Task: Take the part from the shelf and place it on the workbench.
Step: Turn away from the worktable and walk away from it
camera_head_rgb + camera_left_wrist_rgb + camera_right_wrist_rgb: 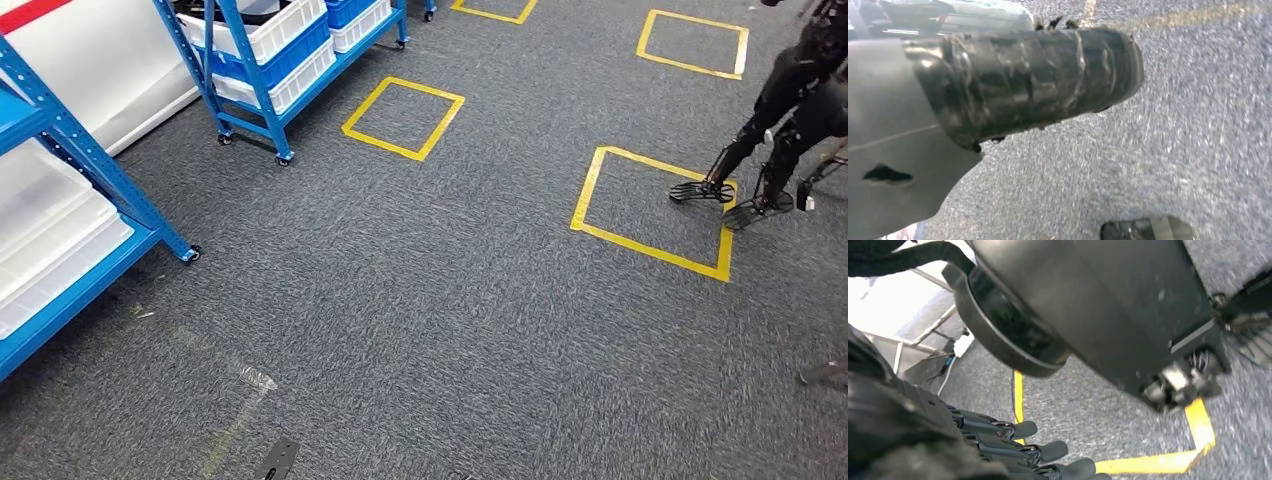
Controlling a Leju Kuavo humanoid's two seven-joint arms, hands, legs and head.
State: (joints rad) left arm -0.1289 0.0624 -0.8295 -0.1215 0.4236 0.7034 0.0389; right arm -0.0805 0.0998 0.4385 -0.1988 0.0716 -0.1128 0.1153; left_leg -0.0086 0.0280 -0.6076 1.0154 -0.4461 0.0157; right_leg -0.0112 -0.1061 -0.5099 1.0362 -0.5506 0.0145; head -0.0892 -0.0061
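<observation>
Grey carpet floor [420,320] with yellow tape squares [404,118], we see blue shelves [262,60] far left holding white bins [270,35], no legible writing, right hand [998,445] fingers [1048,451] extended, empty, left hand [1013,82] grip unclear, part's whereabouts unclear.

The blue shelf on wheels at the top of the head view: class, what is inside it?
The blue shelf holds white bins over blue ones. Something dark shows inside the top white bin, and the frame cuts off the upper levels.

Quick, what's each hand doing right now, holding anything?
Left hand: thumb in view, fingers hidden, so it cannot be told.
Right hand: fingers extended and apart, holding nothing; open.
</observation>
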